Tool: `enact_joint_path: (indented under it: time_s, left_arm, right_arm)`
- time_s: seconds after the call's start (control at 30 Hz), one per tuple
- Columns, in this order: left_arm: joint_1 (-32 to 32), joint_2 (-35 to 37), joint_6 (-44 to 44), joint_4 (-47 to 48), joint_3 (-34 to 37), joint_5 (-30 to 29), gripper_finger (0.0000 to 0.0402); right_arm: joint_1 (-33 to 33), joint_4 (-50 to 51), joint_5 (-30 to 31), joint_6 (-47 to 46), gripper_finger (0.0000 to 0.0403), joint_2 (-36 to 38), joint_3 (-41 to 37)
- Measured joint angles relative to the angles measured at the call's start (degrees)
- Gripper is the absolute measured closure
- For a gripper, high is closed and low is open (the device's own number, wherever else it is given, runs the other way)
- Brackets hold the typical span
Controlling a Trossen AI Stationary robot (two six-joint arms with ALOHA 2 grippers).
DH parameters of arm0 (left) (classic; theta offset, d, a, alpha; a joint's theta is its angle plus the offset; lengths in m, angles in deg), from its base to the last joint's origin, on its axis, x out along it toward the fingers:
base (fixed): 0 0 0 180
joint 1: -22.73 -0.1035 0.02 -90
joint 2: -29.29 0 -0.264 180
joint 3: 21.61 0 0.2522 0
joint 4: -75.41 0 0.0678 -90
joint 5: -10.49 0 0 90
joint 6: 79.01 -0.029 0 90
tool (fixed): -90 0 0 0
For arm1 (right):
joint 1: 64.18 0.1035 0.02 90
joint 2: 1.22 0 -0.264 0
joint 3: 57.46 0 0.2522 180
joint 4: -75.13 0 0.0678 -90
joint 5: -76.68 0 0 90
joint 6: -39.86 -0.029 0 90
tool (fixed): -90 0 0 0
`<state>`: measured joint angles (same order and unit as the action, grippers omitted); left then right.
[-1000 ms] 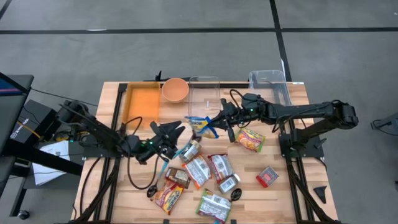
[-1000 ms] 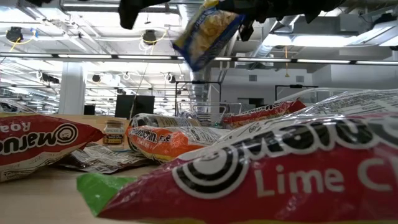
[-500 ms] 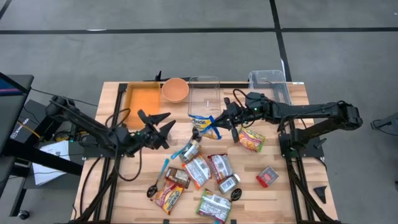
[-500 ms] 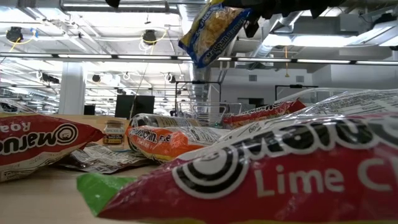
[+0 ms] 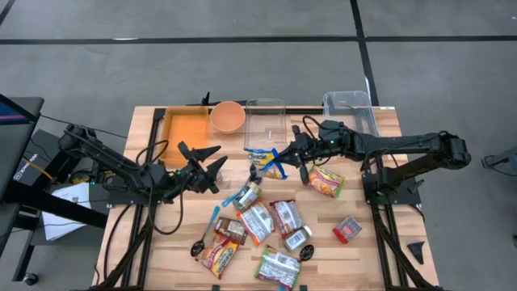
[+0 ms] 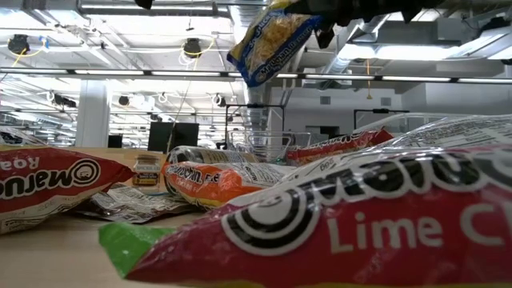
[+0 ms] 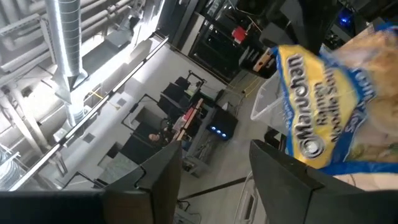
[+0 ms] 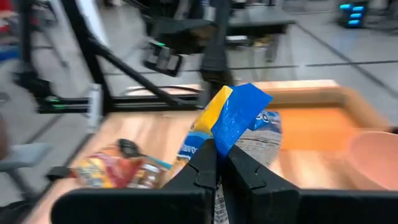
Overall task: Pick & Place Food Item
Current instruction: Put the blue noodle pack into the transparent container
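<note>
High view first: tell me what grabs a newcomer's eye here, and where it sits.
The right gripper holds a blue-and-yellow ramen packet in the air, just in front of the clear bin at the table's far edge. Below it, a heap of red noodle packets litters the table's middle and near side. The left gripper hangs open beside the orange tray.

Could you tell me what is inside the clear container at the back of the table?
The clear container looks empty in the high view; only wood shows through it. The right gripper holds the yellow-and-blue ramen packet lifted just in front of it, not inside.
</note>
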<state>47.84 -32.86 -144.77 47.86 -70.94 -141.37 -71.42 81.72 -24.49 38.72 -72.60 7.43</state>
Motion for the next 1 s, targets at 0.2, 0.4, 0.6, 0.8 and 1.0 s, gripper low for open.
enact_joint_path:
  time_s: [0.2,0.4,0.6,0.8,1.0]
  left_arm:
    - [0.0,0.0,0.1,0.0,0.0,0.1,0.0220]
    - [0.0,0.0,0.3,0.0,0.0,0.1,0.0220]
    - [0.0,0.0,0.3,0.0,0.0,0.0,0.0220]
    - [0.0,0.0,0.7,0.0,0.0,-0.1,0.0220]
    - [0.0,0.0,0.7,0.0,0.0,-0.1,0.0220]
  right_arm:
    - [0.0,6.5,16.4,3.3,0.0397,2.9,0.0]
    - [0.0,12.5,24.4,3.3,0.0397,8.1,0.0]
    - [0.9,17.9,37.4,3.2,0.0397,12.6,-0.5]
    - [0.7,18.1,53.4,3.2,0.0397,17.9,-4.8]
    - [-0.8,18.1,63.0,1.9,0.0397,24.5,-8.4]
